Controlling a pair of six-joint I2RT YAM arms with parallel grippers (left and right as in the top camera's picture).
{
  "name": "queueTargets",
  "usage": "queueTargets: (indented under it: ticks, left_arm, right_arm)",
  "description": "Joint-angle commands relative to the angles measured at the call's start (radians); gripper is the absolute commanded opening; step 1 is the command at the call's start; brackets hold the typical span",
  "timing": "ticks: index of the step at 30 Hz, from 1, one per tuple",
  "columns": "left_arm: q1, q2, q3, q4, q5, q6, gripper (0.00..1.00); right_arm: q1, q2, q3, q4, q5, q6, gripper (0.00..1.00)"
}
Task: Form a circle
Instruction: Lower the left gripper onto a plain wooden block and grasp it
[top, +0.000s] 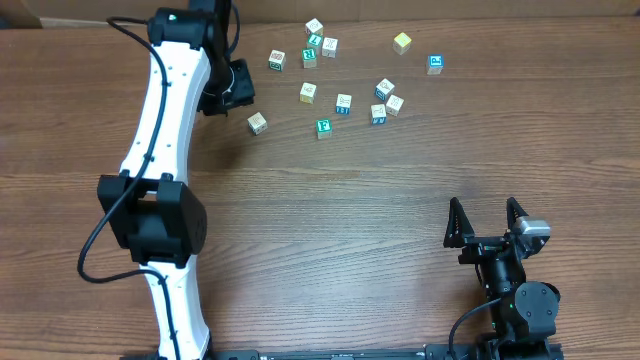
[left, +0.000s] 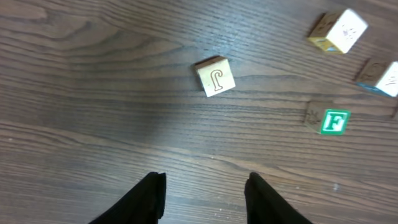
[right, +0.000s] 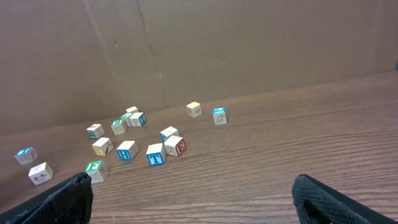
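Near the far edge of the desk (top: 360, 230), left of middle, the left gripper (left: 205, 186) hangs half open over bare wood, touching nothing; a cream J block (left: 216, 76) lies just ahead of its fingertips (left: 152, 190). Beyond it the other blocks (top: 343, 103) lie scattered, some close together, not in a ring. Toward the near right corner the right gripper (top: 485, 222) stands wide, empty.
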Motion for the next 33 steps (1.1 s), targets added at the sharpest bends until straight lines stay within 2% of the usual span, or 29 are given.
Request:
queueTargets:
  ticks: [1,3,6,9,11,12,13,16,27,29,33]
  left_arm:
    - [-0.009,0.044,0.014,0.000,0.026,-0.014,0.33]
    - [-0.010,0.061,0.014,0.000,0.055,-0.013,0.30]
    - [-0.010,0.083,0.014,0.005,0.075,-0.013,0.32]
    - [-0.010,0.109,0.014,0.021,0.071,-0.013,0.47]
    - [-0.012,0.125,0.014,0.032,0.072,-0.014,0.50]
    - [-0.013,0.130,0.014,0.039,0.072,-0.014,0.55]
    - [-0.016,0.143,0.014,0.051,0.069,-0.014,0.69]
    - [-0.020,0.164,0.014,0.074,0.066,-0.014,0.76]
    - [-0.020,0.264,0.014,0.172,0.063,-0.025,0.76]
    - [-0.020,0.272,0.014,0.186,0.060,-0.025,0.74]
    - [-0.020,0.273,0.014,0.222,0.059,-0.025,0.64]
  right_arm:
    - [-0.006,-0.011,-0.010,0.006,-0.009,-0.014,1.00]
    - [-0.006,-0.011,-0.010,0.006,-0.009,-0.014,1.00]
    - [-0.006,-0.011,-0.010,0.006,-0.009,-0.014,1.00]
    - [-0.006,-0.011,-0.010,0.006,-0.009,-0.014,1.00]
    - [-0.006,-0.011,-0.010,0.006,-0.009,-0.014,1.00]
    - [-0.006,-0.011,-0.010,0.006,-0.009,-0.014,1.00]
    - [-0.006,-0.011,-0.010,0.006,-0.009,-0.014,1.00]
    - [-0.006,-0.011,-0.010,0.006,-0.009,-0.014,1.00]
    - [-0.006,-0.011,-0.010,0.006,-0.009,-0.014,1.00]
    - [-0.006,-0.011,-0.010,0.005,-0.009,-0.014,1.00]
    - [-0.006,-0.011,-0.010,0.005,-0.009,-0.014,1.00]
